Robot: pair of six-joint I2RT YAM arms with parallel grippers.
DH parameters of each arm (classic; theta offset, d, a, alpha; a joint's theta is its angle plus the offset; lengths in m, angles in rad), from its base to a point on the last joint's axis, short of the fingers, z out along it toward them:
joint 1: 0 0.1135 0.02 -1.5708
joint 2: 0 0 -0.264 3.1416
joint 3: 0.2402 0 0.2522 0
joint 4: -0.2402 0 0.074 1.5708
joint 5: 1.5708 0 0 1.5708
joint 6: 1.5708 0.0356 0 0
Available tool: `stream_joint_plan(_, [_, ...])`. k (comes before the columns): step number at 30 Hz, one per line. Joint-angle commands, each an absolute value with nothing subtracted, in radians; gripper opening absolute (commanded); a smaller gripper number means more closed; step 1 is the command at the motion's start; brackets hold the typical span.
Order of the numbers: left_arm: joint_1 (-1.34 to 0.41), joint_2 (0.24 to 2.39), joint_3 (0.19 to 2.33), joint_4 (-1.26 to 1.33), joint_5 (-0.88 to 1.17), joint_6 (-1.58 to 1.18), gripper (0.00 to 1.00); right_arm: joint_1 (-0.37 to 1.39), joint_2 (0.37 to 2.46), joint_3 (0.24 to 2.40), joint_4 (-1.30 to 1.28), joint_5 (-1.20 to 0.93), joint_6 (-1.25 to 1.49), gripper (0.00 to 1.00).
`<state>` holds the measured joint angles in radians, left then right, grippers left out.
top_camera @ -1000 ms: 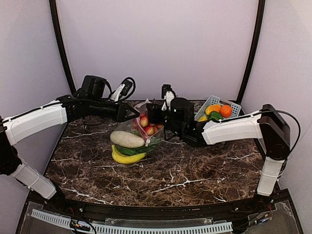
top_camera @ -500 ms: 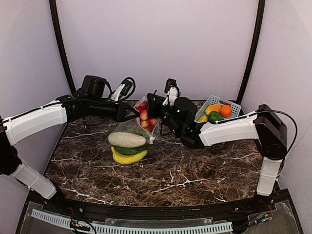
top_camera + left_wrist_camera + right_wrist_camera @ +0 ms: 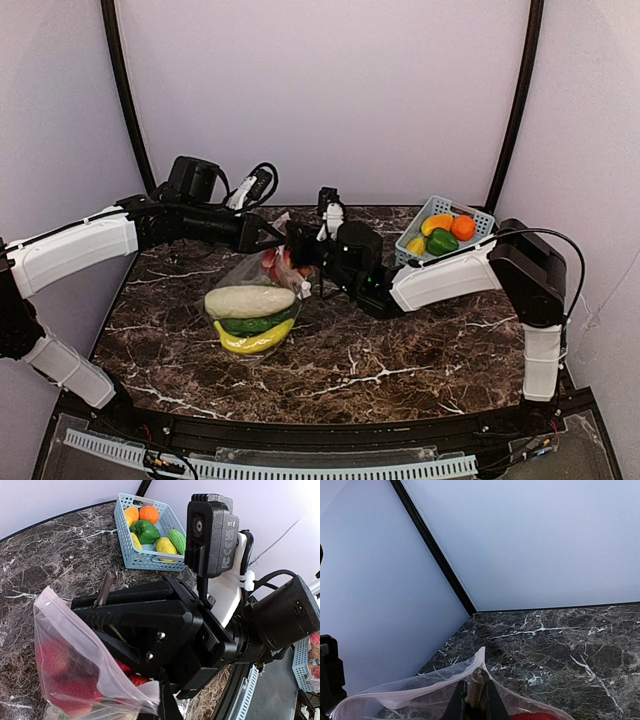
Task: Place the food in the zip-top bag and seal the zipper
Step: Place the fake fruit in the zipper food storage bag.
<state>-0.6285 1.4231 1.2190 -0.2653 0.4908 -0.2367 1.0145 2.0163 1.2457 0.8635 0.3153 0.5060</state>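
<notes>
From above, the zip-top bag (image 3: pixel 240 276) lies left of centre on the marble table (image 3: pixel 400 350). It holds the white vegetable (image 3: pixel 250 300), cucumber (image 3: pixel 250 323), banana bunch (image 3: pixel 255 340) and red fruits (image 3: pixel 278 262). The left gripper (image 3: pixel 276 236) and right gripper (image 3: pixel 298 244) meet at its raised mouth.

The left wrist view shows the left fingers closed, apparently nipping the bag's corner.

The right wrist view shows the right fingers clamped on a brown stem-like piece at the bag's open mouth.

Bright, even light; soft shadows
</notes>
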Motion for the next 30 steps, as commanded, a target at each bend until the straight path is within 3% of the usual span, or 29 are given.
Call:
stream_joint_plan(1, [-0.629,1.387,1.228,-0.192,0.521,-0.231,0.01,1.035,2.009,1.241,0.82,0.178,0.484,0.0])
stream_joint_plan(8, [-0.629,1.386,1.229,-0.196,0.517,-0.227,0.01,1.034,1.914,1.142,0.771,0.023,0.477,0.0])
stream_joint_plan(14, [-0.629,1.402,1.229,-0.176,0.577,-0.233,0.01,1.032,1.914,1.2,0.591,-0.135,0.464,0.02])
stream_joint_plan(21, [-0.629,1.431,1.233,-0.162,0.653,-0.233,0.01,1.018,1.953,1.263,0.476,-0.171,0.499,0.04])
stream_joint_plan(24, [-0.629,1.441,1.236,-0.162,0.673,-0.239,0.01,1.005,1.957,1.273,0.468,-0.184,0.515,0.08])
stream_joint_plan(30, [-0.629,1.446,1.248,-0.194,0.632,-0.236,0.01,0.995,1.899,1.259,0.427,-0.152,0.494,0.28])
